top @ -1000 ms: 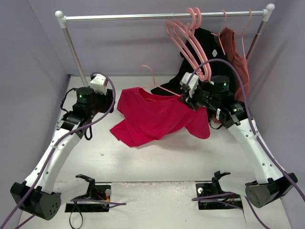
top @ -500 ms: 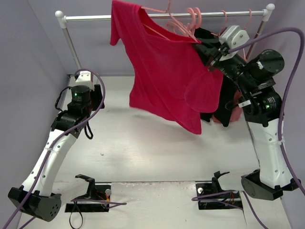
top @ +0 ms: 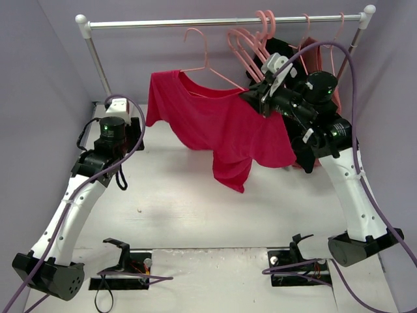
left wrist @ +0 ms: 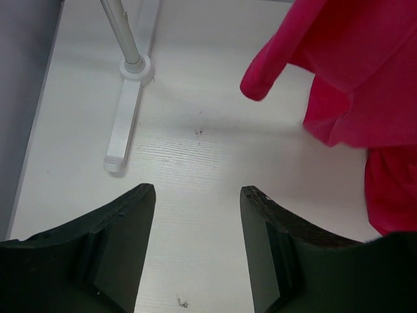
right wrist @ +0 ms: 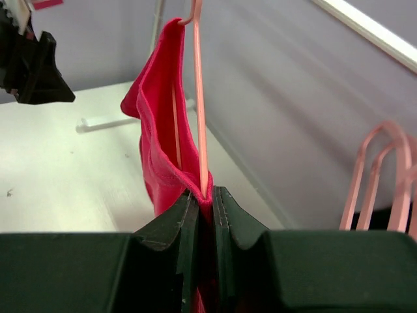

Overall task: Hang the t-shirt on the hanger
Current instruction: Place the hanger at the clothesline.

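Note:
The crimson-pink t-shirt hangs in the air on the light-pink hanger, below the rail, with the hook up and free of the rail. My right gripper is shut on the shirt's shoulder and the hanger arm inside it; the right wrist view shows the jaws pinching red fabric and the pink hanger rod. My left gripper is open and empty, low near the rail's left post. In the left wrist view the shirt hangs at the upper right, apart from the fingers.
A metal rail spans the back on two posts. Several spare pink hangers, a black shirt and a rust-red top hang at its right end. The left post's foot stands on the white table.
My right arm lifted the shirt and hanger higher, up to rail height, and has now lowered them and swung them level below the rail. The left arm drew back slightly.

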